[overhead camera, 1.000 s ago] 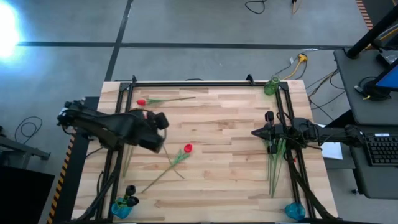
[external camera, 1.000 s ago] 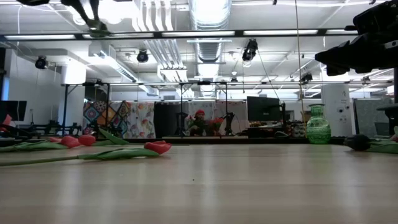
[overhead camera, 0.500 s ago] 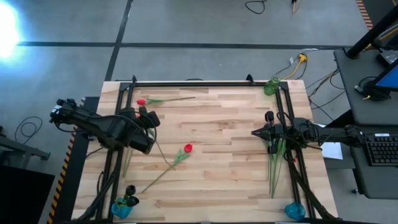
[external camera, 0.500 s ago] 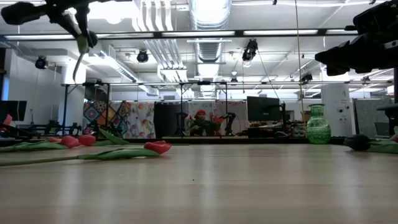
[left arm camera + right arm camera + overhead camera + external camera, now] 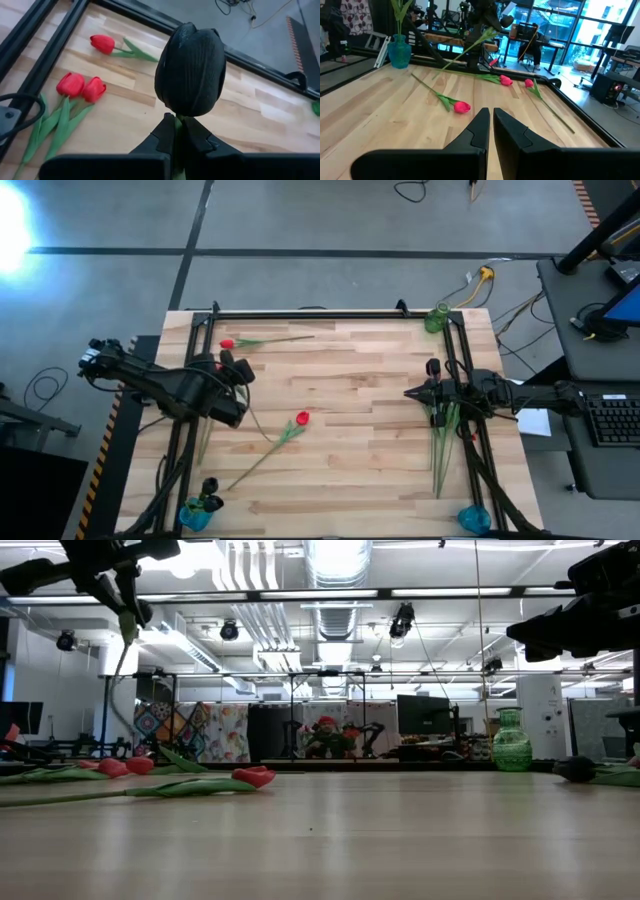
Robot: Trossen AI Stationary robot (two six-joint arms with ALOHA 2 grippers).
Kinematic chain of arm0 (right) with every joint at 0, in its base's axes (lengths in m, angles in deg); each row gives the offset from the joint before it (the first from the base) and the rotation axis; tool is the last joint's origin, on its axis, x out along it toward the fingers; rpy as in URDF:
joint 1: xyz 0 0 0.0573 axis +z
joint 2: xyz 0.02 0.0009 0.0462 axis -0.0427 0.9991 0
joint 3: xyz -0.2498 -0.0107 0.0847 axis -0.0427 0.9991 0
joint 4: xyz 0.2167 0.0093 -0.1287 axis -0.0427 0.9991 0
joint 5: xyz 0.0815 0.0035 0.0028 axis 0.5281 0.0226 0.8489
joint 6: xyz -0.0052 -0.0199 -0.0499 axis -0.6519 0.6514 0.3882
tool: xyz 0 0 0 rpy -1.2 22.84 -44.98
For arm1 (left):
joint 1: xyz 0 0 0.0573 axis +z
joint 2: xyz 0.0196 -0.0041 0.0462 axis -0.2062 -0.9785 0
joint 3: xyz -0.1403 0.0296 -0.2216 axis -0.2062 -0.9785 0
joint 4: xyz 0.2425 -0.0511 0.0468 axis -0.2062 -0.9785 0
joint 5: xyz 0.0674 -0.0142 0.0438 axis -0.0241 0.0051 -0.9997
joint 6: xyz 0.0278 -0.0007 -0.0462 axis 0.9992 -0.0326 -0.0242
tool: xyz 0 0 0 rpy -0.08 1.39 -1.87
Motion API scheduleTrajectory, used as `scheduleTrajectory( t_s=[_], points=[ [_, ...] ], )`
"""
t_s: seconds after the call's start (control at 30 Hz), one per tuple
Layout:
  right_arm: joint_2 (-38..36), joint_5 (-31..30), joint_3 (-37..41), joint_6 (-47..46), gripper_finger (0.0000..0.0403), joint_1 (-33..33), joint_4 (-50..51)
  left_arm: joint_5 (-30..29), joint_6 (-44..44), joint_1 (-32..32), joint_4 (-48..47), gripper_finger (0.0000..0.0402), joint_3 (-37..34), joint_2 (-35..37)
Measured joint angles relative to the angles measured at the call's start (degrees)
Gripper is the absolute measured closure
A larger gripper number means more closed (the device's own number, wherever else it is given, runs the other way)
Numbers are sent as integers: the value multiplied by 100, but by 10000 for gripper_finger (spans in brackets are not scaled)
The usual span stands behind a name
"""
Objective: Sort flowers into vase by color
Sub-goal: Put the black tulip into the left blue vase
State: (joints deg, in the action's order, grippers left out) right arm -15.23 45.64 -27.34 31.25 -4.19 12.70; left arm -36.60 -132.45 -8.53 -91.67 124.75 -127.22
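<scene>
**Four cameras on one counter**

From overhead we are looking straight down on the whole counter. At counter height we are looking level across it into the room. Each wrist camera is peering past its own fingers, close in. All views but the left wrist's are sharing the red flower mid-counter.

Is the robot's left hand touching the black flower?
Touching. In the left wrist view, the left gripper's fingers pinch the stem right under the black flower.

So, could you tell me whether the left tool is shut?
Shut: the left tool has its fingers pinched on the black tulip just beneath its head.
</scene>
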Motion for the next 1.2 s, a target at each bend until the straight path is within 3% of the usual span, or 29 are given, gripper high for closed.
scheduleTrajectory(
  t_s=[0.63, 0.87, 1.03, 1.2],
  points=[
    [0, 0, 1, 0, 385, -1, 1, -237, -59, 28, -3, 401, -66, -198],
    [0, -2, -1, -11, 385, 1, -1, -873, 2567, -35, 54, 401, -65, -47],
    [0, 0, 1, -9, 385, -1, 0, -986, 3628, -52, 32, 401, -57, 163],
    [0, 0, 1, -9, 385, 0, -1, -978, 5525, -52, 314, 401, -57, 311]
  ],
)
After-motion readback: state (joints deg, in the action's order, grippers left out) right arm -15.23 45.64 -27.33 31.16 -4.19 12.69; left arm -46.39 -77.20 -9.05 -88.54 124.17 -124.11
